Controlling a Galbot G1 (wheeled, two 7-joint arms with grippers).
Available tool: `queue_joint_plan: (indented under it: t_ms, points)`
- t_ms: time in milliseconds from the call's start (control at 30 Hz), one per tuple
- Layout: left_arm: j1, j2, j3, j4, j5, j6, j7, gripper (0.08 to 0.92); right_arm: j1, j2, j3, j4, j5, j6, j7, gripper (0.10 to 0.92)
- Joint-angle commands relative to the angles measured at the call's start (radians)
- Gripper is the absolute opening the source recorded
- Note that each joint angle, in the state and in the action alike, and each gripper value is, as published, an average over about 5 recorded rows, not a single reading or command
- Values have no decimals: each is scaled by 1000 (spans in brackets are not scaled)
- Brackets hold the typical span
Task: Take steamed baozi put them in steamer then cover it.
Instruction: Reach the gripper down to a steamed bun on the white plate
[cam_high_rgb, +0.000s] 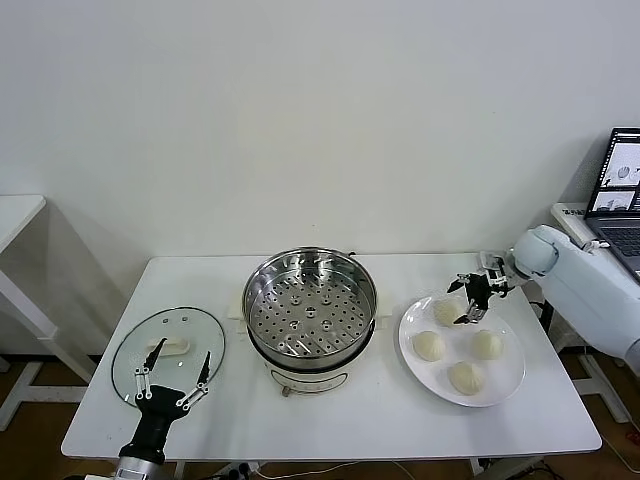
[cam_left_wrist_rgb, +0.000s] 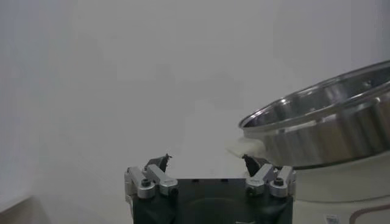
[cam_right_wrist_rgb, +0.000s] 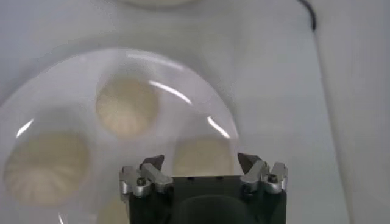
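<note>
The steamer stands open at the table's middle, its perforated tray bare. Four cream-white baozi lie on a white plate to its right: one at the far left, one at the near left, one at the right and one at the front. My right gripper is open and hovers just above the far-left baozi. In the right wrist view a baozi lies between the open fingers of the right gripper. My left gripper is open and empty at the table's front left.
A round glass lid with a flat white handle lies at the table's left, just beyond my left gripper. The left wrist view shows the steamer's wall. A laptop stands on a side surface at the far right.
</note>
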Motion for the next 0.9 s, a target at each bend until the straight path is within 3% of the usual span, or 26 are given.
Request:
queue_joint_plan:
  t_ms: [33, 500, 900]
  points:
    - [1, -1, -1, -1, 0, -1, -1, 823, 26, 35, -37, -55, -75, 4, -10, 823]
    - [10, -3, -11, -3, 0, -6, -2, 823, 6, 78, -28, -83, -97, 11, 24, 804]
    - [8, -2, -7, -8, 0, -5, -2, 823, 7, 45, -40, -8, -85, 41, 57, 711]
